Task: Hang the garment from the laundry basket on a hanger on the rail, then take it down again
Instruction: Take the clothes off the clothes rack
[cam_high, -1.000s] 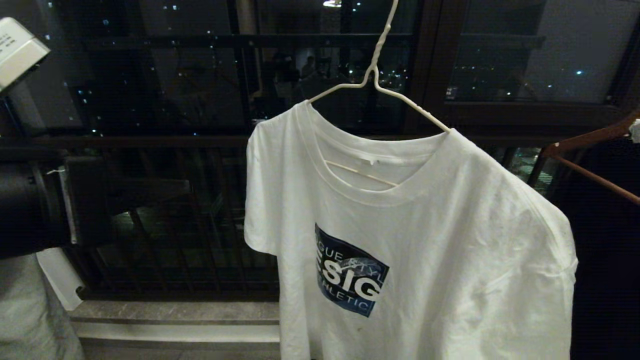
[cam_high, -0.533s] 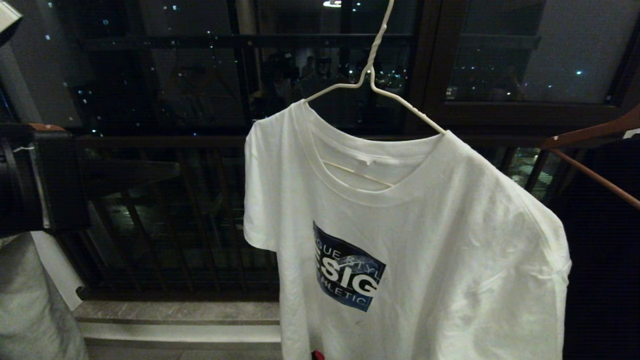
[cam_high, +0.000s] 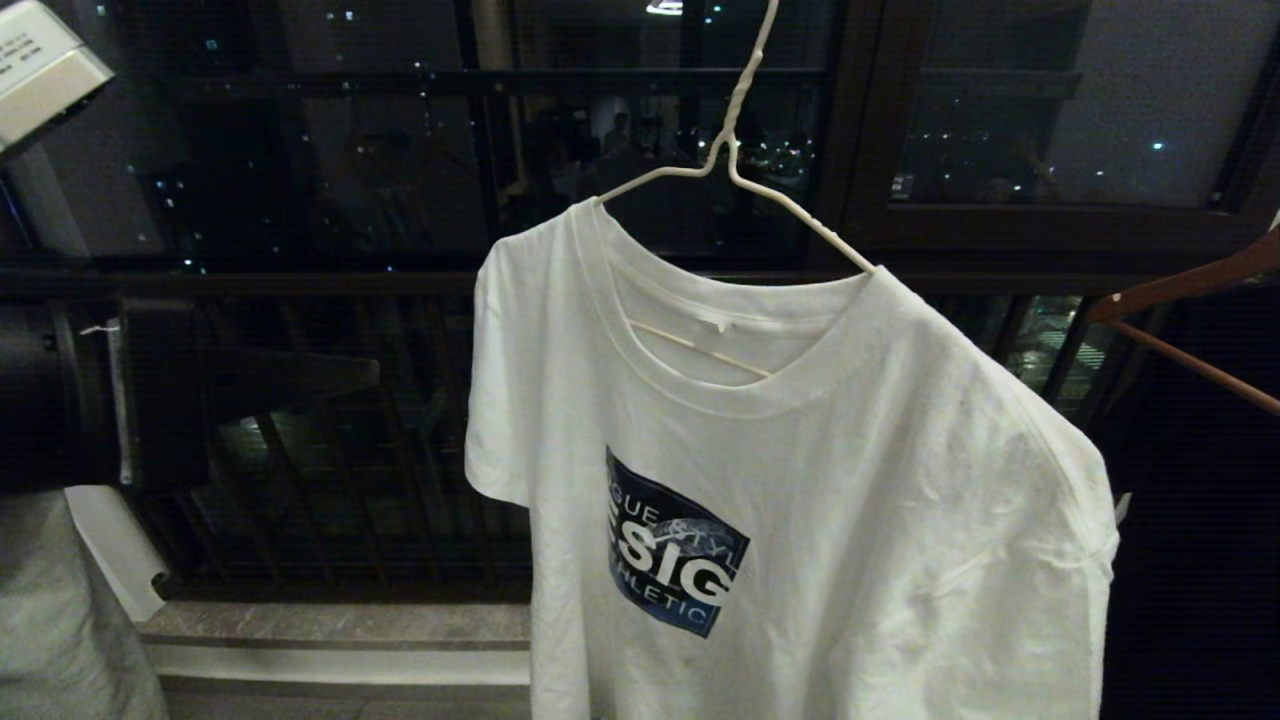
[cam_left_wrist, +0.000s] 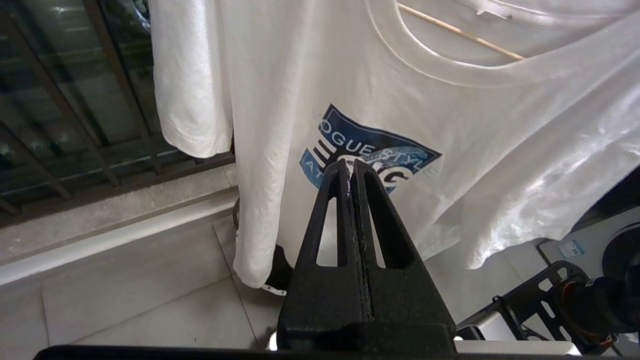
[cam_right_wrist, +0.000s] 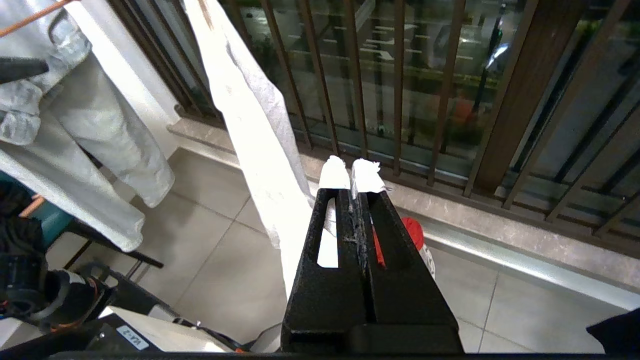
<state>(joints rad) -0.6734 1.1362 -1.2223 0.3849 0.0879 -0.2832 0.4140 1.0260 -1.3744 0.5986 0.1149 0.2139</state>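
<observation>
Head view: garment (cam_high: 800, 480) hangs on the hanger (cam_high: 735, 165), hook cut off above, rail unseen. Left wrist view: left end effector (cam_left_wrist: 349, 169) clenched, empty, before the print. Right wrist view: right end effector (cam_right_wrist: 350, 172) clenched empty, garment edge-on.

The right gripper (cam_right_wrist: 350, 172) points toward the balcony railing (cam_right_wrist: 400, 85), its black jaws pressed together, each tip wrapped in white tape. Just beside it the white garment (cam_right_wrist: 255, 130) hangs edge-on over the tiled floor (cam_right_wrist: 225, 260). A pale grey garment (cam_right_wrist: 85, 125) hangs well apart. Something red (cam_right_wrist: 414, 232) shows behind the jaws.
</observation>
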